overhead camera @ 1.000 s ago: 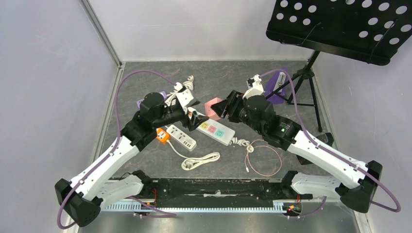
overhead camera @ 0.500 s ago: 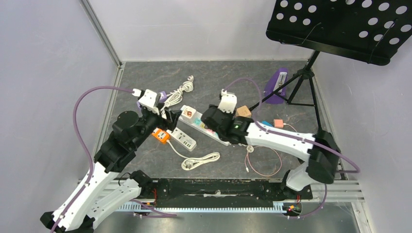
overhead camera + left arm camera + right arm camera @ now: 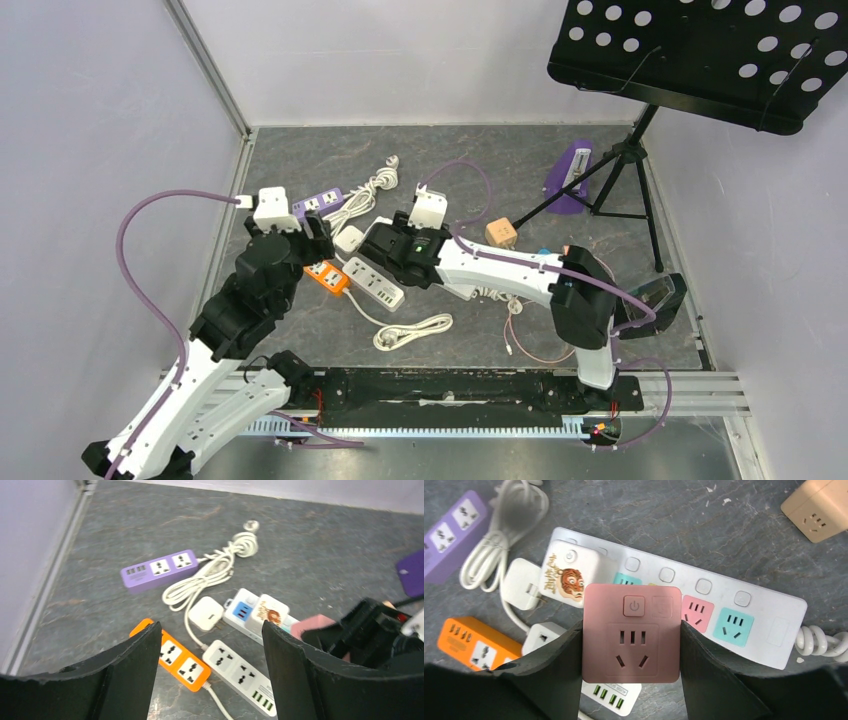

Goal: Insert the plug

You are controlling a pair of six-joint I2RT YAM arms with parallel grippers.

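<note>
while the right gripper pinches the pink socket adapter over the white power strip, the left gripper hangs wide open and empty above the orange strip.

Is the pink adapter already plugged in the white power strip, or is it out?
Out, it seems: the right gripper holds the pink adapter above the white power strip, hiding some sockets beneath it.

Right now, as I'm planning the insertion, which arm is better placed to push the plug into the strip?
Right. The right gripper is shut on the pink plug, over the white strip; the left gripper is open, empty and off to the side.
</note>
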